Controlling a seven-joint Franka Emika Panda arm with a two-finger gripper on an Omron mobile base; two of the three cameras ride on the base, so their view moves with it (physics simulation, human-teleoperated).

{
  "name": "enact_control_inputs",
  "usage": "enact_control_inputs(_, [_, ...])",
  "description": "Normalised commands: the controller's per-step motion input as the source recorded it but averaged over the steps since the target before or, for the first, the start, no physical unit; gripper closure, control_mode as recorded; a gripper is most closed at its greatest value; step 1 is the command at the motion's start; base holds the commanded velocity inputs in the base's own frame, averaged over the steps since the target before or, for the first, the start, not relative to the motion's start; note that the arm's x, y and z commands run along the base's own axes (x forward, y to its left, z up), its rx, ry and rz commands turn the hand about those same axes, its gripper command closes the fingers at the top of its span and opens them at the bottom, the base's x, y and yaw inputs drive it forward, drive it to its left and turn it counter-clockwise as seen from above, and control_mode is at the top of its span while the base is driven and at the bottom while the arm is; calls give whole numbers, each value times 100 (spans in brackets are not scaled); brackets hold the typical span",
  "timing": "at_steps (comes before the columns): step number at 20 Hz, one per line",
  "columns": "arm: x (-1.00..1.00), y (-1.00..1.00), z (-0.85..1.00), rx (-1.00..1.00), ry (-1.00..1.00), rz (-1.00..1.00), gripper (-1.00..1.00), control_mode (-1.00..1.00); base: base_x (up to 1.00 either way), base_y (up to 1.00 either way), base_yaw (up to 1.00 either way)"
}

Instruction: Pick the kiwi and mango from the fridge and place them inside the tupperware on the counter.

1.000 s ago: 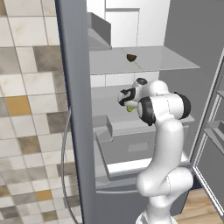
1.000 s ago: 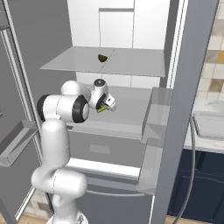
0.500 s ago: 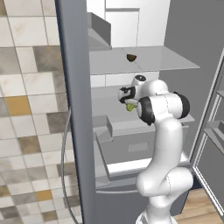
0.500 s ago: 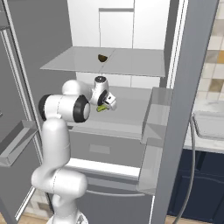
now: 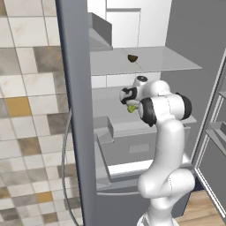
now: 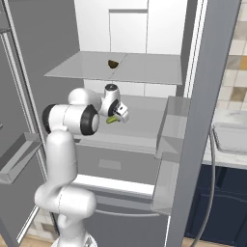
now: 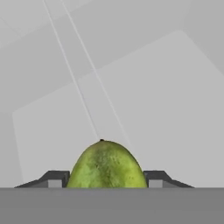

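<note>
Two pale grey shelves in the open fridge [image 6: 144, 67]; tiled wall [image 5: 26, 88].

mangoes: one mango [image 7: 105, 165], yellow-green
kiwis: one kiwi [image 5: 132, 58], dark brown
fridges: one fridge [image 6: 144, 72], with two doors swung open
glass shelves: two inside the fridge, one above the other
robot arms: one
grippers: one gripper [image 7: 105, 179] with two fingers

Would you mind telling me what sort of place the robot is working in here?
Most likely a home-style kitchen, rendered rather than real. An open fridge with pale shelves holds a kiwi. A tiled wall stands beside it, and a marble counter over dark navy cabinet fronts lies to the right.
</note>
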Motion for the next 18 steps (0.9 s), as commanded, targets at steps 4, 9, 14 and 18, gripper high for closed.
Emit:
enact_control_inputs(4, [-47, 0, -8, 0, -1, 0, 100, -100, 0, 0, 0])
enact_control_inputs(9, [-72, 0, 0, 0, -18, 0, 100, -100, 0, 0, 0])
enact_control_inputs(14, [-79, 0, -2, 0, -30, 0, 100, -100, 0, 0, 0])
enact_control_inputs(18, [-80, 0, 9, 0, -19, 0, 100, -100, 0, 0, 0])
